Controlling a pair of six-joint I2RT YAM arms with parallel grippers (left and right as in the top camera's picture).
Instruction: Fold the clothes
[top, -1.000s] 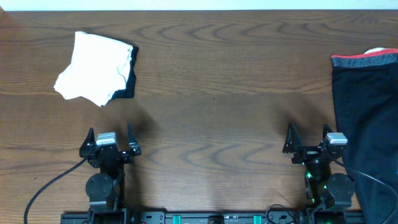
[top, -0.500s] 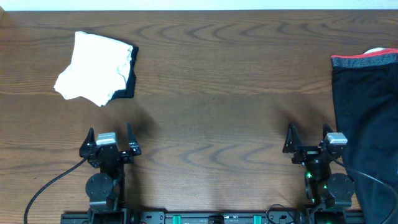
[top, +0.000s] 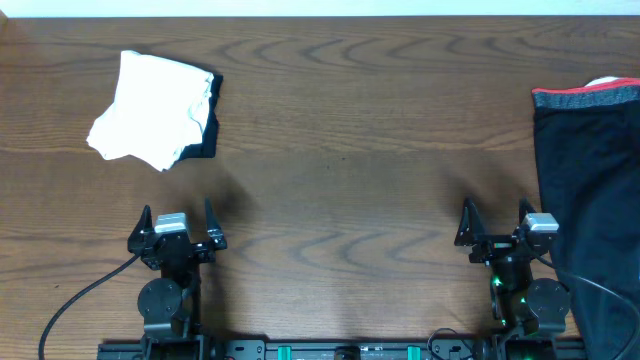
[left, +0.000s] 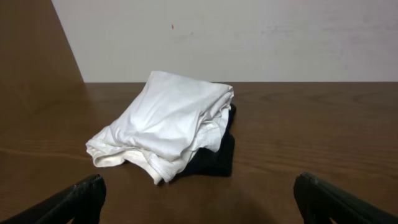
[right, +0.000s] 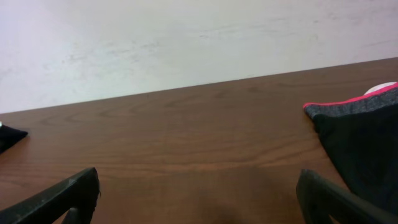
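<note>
Table surface: dark brown wood-grain table (top: 340, 150) that fills nearly the whole overhead view; the grain runs left to right in long oval figures.
Room: a plain pale wall (left: 249, 37) stands behind the far edge of the table, with faint scuffs and one small reddish mark. In the left wrist view a brown panel borders the wall on the left.
Folded stack: a white garment (top: 155, 105) lies folded at the far left of the table. A black garment (top: 207, 140) lies under it and shows along its right and near edges.
Unfolded item: a dark garment (top: 590, 180) lies spread at the right edge of the table and runs out of view on the right and at the bottom.
Waistband: a grey band with a red edge (top: 585, 97) forms the far end of the dark garment. A small white patch (top: 605, 82) shows just beyond it; what it is cannot be told.
Left pincer (top: 177, 212): at the near left, fingers (left: 74, 199) spread wide, holding nothing, well apart from the folded stack and pointing toward it.
Right pincer (top: 495, 208): at the near right, fingers spread wide, holding nothing, near the left edge of the dark garment but not touching it.
Cable (top: 85, 295): a black lead curves from the left pincer's wrist to the near left corner.
</note>
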